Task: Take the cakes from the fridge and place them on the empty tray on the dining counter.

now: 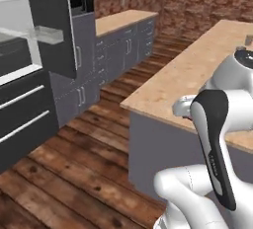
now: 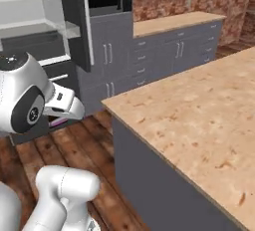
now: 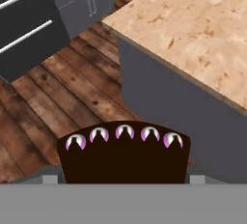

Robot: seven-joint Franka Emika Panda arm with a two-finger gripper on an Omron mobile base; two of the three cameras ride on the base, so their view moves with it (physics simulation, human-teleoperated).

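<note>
Chocolate cake [image 3: 124, 155] wedged between wide-set gripper [image 3: 124, 177] fingers at 6 o'clock — held; dining counter [image 3: 202, 30] corner at 1 o'clock, fridge [image 1: 24, 99] open.

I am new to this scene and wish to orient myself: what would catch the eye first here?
The dark chocolate-brown cake slice with a row of pink-white dollops sits close up in the gripper, low in the hand view. Beside it stretches the long beige mottled dining counter. At far left, the tall dark grey fridge stands with its door open.
</note>
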